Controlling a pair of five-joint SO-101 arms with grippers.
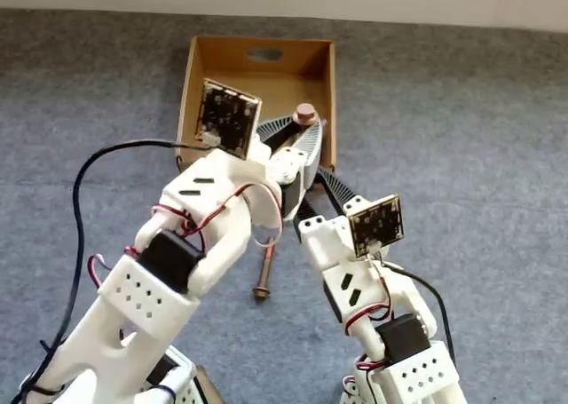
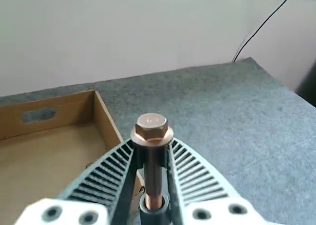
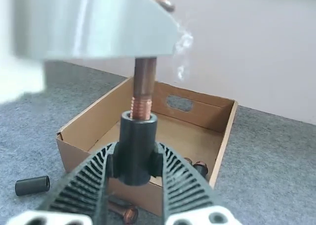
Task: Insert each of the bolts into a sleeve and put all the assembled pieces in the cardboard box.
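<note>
While the left gripper (image 2: 152, 153) is closed on a bolt (image 2: 152, 130) just under its head, the shaft stands upright, head up. Its threaded end meets the mouth of a black sleeve (image 3: 136, 146), which is clamped upright in the right gripper (image 3: 134, 160). From above, both sit by the cardboard box's (image 1: 189, 84) 5 o'clock corner. At their 6 o'clock a spare bolt (image 1: 263, 269) lies on the table (image 1: 461, 111), its long axis running 12-to-6 with the head toward 6.
</note>
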